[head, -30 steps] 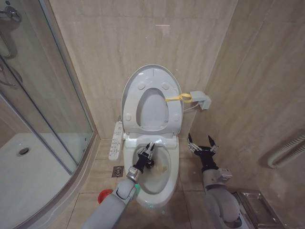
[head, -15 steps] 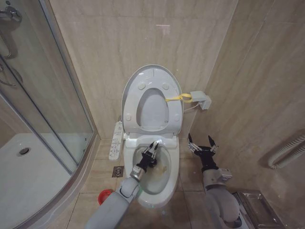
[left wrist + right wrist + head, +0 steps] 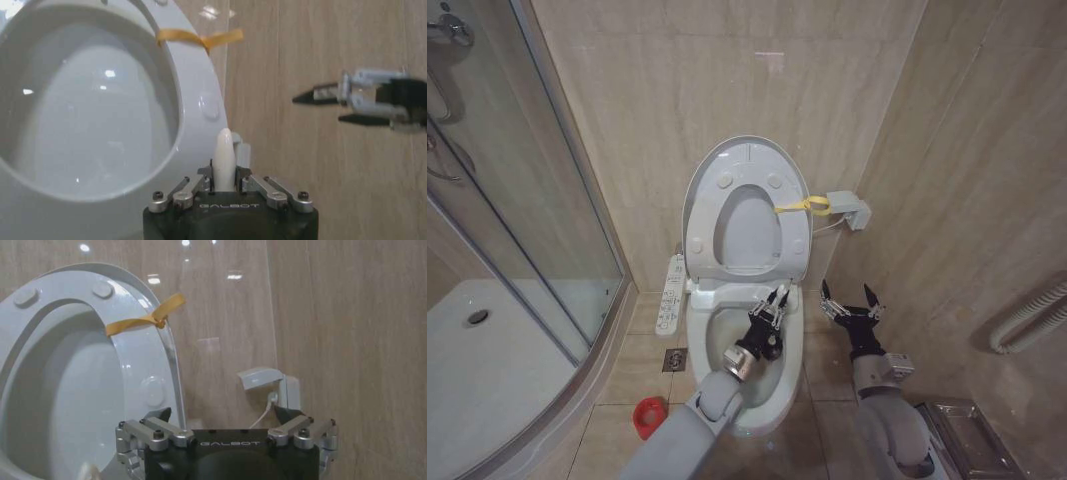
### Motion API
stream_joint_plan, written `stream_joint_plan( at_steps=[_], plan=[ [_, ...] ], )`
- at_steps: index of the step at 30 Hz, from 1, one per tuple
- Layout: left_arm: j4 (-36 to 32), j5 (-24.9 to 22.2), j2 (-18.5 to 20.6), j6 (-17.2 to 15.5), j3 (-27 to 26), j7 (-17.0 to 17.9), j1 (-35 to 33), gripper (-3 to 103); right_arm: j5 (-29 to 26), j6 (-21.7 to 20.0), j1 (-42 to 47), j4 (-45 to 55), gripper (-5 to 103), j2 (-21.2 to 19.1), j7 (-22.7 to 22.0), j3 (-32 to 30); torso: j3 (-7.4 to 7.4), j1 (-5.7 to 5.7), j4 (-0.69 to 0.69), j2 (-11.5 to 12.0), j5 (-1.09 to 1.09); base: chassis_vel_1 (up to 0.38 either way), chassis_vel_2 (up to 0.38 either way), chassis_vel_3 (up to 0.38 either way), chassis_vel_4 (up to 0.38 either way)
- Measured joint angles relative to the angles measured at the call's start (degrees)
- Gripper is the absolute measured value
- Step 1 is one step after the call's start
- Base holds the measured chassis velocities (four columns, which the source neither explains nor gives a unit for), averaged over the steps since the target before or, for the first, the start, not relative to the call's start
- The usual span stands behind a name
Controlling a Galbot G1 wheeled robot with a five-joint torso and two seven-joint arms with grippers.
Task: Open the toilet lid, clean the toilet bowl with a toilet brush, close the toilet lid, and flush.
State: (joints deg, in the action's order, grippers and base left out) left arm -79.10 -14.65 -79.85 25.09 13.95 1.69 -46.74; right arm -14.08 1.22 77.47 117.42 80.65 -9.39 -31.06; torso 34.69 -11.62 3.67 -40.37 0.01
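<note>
The toilet lid (image 3: pixel 749 158) stands upright against the wall with the ring seat (image 3: pixel 727 250) raised in front of it, and a yellow strap (image 3: pixel 805 206) hangs at its right edge. Below them is the toilet bowl (image 3: pixel 781 385), stained brownish inside. My left gripper (image 3: pixel 773 299) is over the bowl's back right part. In the left wrist view the left gripper (image 3: pixel 225 172) is shut on the toilet brush's white handle (image 3: pixel 225 145); the bristle head is hidden under the gripper. My right gripper (image 3: pixel 848 300) is open beside the bowl's right side, also seen as right gripper (image 3: pixel 225 416).
A red holder cup (image 3: pixel 650 415) sits on the floor left of the toilet. A control panel (image 3: pixel 669 291) juts from the toilet's left side. The glass shower enclosure (image 3: pixel 537 210) and its tray (image 3: pixel 487 375) stand at left. A wall box (image 3: pixel 847 209) and a metal tray (image 3: pixel 967 435) lie to the right.
My left gripper has swept with the brush from the bowl's left side to its back right. The arm no longer covers the red cup. The right arm has not moved.
</note>
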Motion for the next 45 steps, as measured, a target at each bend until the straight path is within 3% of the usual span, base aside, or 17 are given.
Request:
stream_joint_plan(
  at_steps=[7, 18, 27, 37, 45],
  plan=[
    [8.66, 1.71, -0.62, 3.05, -0.21, -0.88, 0.96, 21, 0.00, 0.00, 0.00, 0.00, 100, 0.00, 0.00, 0.00, 0.00, 0.00, -0.01, 0.00, -0.01, 0.000, 0.000, 0.000, 0.000],
    [5.19, 0.84, -2.41, 2.01, 0.84, -0.85, 2.96, 21, 0.00, 0.00, 0.00, 0.00, 100, 0.00, 0.00, 0.00, 0.00, 0.00, 0.01, 0.00, 0.00, 0.000, 0.000, 0.000, 0.000],
    [16.27, 3.13, -3.22, 4.95, -0.91, -1.63, 5.72, 21, 0.00, 0.00, 0.00, 0.00, 100, 0.00, 0.00, 0.00, 0.01, 0.00, -0.02, 0.00, 0.00, 0.000, 0.000, 0.000, 0.000],
    [11.74, 2.25, -4.83, 4.27, 0.85, -1.69, 6.81, 21, 0.00, 0.00, 0.00, 0.00, 100, 0.00, 0.00, 0.00, 0.00, 0.00, 0.01, 0.00, 0.00, 0.000, 0.000, 0.000, 0.000],
    [17.62, 4.00, -4.60, 5.51, 1.27, -2.40, 7.66, 21, 0.00, 0.00, 0.00, 0.00, 100, 0.00, 0.00, 0.00, 0.01, 0.00, -0.01, 0.00, -0.01, 0.000, 0.000, 0.000, 0.000]
  ],
)
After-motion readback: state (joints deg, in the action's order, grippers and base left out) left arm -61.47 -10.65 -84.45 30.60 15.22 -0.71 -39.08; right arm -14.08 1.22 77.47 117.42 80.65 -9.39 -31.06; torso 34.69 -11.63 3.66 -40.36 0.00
